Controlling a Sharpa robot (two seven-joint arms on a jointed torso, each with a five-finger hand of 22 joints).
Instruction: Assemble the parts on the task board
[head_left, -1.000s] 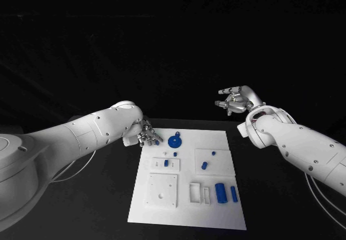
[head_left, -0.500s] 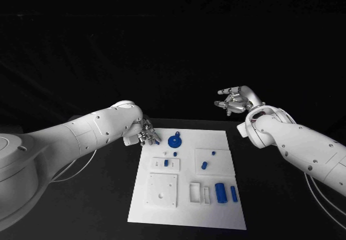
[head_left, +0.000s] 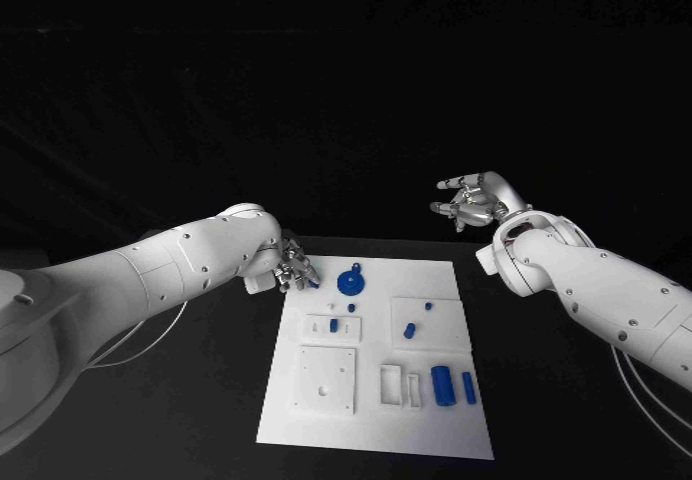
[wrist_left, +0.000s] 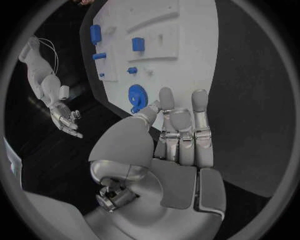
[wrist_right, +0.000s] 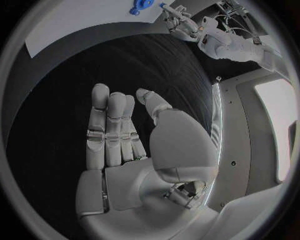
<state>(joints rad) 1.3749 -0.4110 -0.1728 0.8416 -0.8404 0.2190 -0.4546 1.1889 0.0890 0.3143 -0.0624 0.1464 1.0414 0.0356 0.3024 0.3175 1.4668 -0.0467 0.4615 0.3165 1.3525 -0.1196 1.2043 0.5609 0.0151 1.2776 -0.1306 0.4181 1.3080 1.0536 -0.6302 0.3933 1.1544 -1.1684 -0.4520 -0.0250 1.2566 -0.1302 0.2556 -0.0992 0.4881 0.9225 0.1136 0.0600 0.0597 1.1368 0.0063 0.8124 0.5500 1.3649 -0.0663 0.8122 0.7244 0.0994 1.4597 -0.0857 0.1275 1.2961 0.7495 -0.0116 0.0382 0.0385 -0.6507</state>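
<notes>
left hand (head_left: 293, 270), fingers nearly closed, most likely on a small blue part, near the blue gear (head_left: 349, 282) at the task board's (head_left: 368, 420) eleven o'clock — a careless reach could knock it; right hand (head_left: 472, 203) spread, empty.

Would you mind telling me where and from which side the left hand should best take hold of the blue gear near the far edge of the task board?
Probably by the small handle sticking off the blue gear, or across its round rim, coming down from above: it lies flat on the task board. The left hand hovers just beside it, most likely holding a small blue part.
</notes>
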